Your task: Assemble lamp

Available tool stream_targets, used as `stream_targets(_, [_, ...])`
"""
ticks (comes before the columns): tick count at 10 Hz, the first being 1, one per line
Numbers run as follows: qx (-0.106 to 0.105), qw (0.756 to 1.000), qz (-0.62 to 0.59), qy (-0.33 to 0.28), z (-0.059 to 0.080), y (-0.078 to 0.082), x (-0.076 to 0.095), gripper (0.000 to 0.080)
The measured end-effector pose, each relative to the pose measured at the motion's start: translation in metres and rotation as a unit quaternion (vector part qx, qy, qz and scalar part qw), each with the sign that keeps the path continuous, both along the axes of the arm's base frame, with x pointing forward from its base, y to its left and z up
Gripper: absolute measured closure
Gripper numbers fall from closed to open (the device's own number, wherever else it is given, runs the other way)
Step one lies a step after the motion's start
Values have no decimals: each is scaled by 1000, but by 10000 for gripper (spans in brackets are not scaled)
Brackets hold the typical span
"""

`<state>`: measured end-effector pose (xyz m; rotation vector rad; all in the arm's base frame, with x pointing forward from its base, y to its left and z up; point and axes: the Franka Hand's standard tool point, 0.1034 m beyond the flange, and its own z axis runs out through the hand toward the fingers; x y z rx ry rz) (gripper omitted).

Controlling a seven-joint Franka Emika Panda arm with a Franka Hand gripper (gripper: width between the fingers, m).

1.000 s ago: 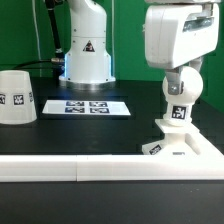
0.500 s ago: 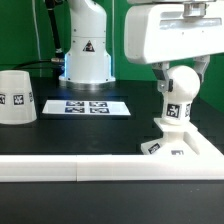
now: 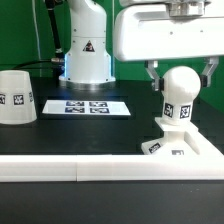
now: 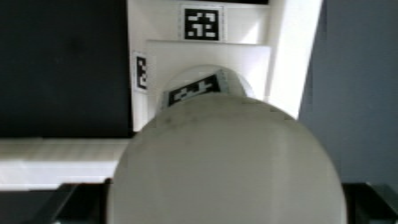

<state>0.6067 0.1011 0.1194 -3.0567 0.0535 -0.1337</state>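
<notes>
Since a second ago our gripper (image 3: 181, 76) has turned in place over the whole round bulb (image 3: 180, 95). Its fingers (image 3: 152, 74) stand wide on either side of the bulb's crown, gripping it. The hand's top is cut off, and the wrist view blurs the bulb. White and tagged, the bulb stands upright on the square base (image 3: 190, 150) below the fingers. The shade (image 3: 18, 97) sits well apart.

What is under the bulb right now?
The bulb stands upright on the flat square base, with its neck meeting the base's top. Whether the neck is fully seated cannot be seen: in the wrist view the bulb's round head covers the joint.
</notes>
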Motion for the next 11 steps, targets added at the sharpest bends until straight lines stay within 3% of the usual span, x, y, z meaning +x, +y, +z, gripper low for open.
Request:
stream_targets(6, [17, 985, -173, 15, 0, -3, 0, 222])
stream_targets(8, [33, 958, -282, 26, -1, -2, -3, 222])
stream_targets(11, [67, 894, -439, 58, -2, -2, -4, 222])
